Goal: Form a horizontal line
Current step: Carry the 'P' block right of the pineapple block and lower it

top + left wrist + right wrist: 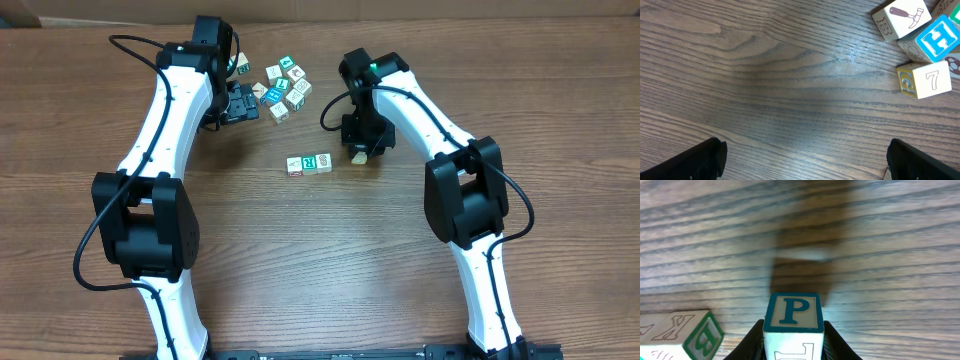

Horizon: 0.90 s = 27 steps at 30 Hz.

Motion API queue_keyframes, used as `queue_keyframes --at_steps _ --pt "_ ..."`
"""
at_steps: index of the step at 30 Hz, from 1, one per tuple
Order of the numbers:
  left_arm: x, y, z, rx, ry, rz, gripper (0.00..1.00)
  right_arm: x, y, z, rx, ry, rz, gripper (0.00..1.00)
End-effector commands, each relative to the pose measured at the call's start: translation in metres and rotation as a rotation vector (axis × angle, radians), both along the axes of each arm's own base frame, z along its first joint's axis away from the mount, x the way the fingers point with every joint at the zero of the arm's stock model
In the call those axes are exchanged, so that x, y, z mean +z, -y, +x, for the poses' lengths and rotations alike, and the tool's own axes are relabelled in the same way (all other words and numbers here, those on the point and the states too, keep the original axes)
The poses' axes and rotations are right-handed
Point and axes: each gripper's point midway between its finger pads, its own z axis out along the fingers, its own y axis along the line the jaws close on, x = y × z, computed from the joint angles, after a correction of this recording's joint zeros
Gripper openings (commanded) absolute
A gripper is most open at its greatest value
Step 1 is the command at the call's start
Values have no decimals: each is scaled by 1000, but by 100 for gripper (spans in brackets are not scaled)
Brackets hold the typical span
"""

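Here, nearest first:
Right hand: clamped on the P block, one finger on each side of it; the teal-framed P faces the wrist camera, and a blurred shadow lies on the wood beyond it.
P block from overhead: just right of the row, a small gap between them, under the right hand.
Row so far: three blocks touching side by side, the red-edged block on the left, the green-marked block in the middle and another on the right, mid-table.
Left hand: fingers spread wide apart, only bare table between them.
Loose pile: beyond the row, at the far side of the table, just right of the left hand.
Pile, left wrist view: the 7 block, the blue H block and the hammer block crowd the upper right corner.
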Motion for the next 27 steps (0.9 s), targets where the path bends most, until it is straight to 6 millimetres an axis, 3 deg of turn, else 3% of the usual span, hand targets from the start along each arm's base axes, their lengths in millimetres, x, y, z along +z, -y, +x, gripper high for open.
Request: queue_keyframes --at_steps 1,18,27 --pt "13 -3 4 5 34 5 100 -5 -10 -6 17 -14 12 25" --pt "13 -3 4 5 35 5 100 -5 -11 -3 16 -5 17 27" --pt "13 -3 4 5 34 5 100 -5 -11 -5 17 -10 14 46"
